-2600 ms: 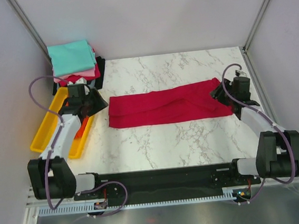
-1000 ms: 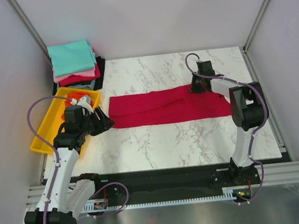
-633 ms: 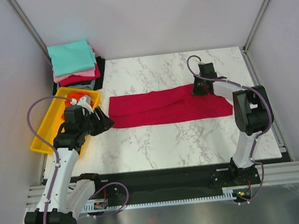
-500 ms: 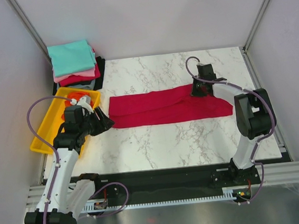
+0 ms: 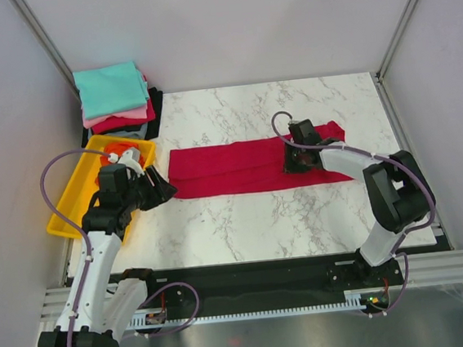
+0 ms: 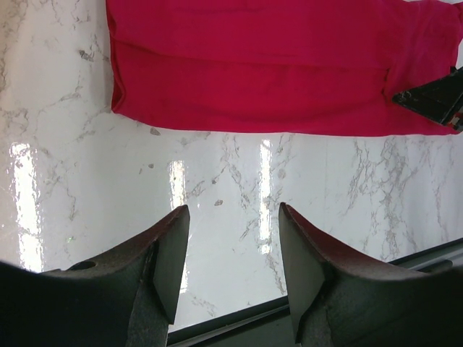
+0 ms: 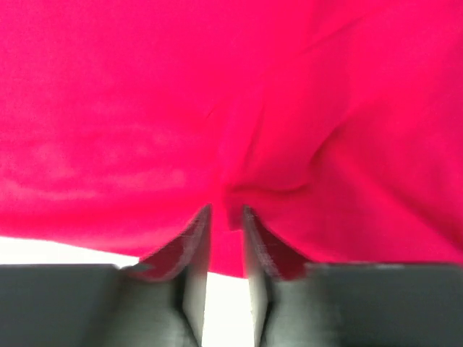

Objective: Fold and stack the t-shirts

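Note:
A crimson t-shirt [image 5: 231, 167] lies folded into a long strip across the middle of the marble table; it shows too in the left wrist view [image 6: 275, 65] and fills the right wrist view [image 7: 217, 87]. My right gripper [image 5: 290, 166] sits over the strip's right part, its jaws [image 7: 226, 217] slightly open, holding no cloth. The strip's right end lies out toward the right. My left gripper [image 5: 161, 188] hovers open just off the strip's left end, with only bare marble between its fingers [image 6: 233, 217]. A bright orange t-shirt [image 5: 114, 148] lies in the tray.
A stack of folded t-shirts [image 5: 113, 95], teal on top over pink, red and black, sits at the back left corner. The yellow tray [image 5: 71, 209] lies along the left edge beside my left arm. Grey walls close in the table on three sides.
My right gripper has moved left and toward the near side along the strip, leaving the shirt's right end about where it was. The left arm has moved toward the near side and risen a little.

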Controlling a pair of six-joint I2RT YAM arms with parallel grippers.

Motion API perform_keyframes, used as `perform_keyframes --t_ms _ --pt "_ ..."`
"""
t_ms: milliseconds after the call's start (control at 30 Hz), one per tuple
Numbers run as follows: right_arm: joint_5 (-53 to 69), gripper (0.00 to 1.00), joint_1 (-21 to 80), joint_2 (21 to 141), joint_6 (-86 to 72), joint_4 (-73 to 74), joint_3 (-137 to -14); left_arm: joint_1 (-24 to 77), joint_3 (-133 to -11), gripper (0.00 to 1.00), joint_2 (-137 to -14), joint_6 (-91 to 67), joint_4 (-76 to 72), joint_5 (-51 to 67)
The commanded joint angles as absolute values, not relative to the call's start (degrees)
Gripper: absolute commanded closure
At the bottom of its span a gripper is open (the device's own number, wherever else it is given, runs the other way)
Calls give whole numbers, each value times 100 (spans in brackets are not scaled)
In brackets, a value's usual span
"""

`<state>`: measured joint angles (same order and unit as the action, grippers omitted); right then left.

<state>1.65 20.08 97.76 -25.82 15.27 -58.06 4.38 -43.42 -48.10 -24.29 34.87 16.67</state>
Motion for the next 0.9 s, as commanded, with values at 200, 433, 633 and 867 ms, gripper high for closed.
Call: perform_keyframes --t_ms 200,433,633,867 --pt "-113 44 2452 8869 -2707 1995 -5932 448 -4315 40 -4685 -2224 3401 1784" --pt "-738 47 2050 8868 -2320 2259 -6442 457 -4307 40 -4693 -2224 3393 1784" --pt "-650 65 1372 9352 -2285 2259 -6276 457 -4307 40 -4685 -2224 3393 1793" --pt "-896 70 1117 9264 -2259 2197 -5477 457 -4307 40 -4728 -2215 3393 1837"
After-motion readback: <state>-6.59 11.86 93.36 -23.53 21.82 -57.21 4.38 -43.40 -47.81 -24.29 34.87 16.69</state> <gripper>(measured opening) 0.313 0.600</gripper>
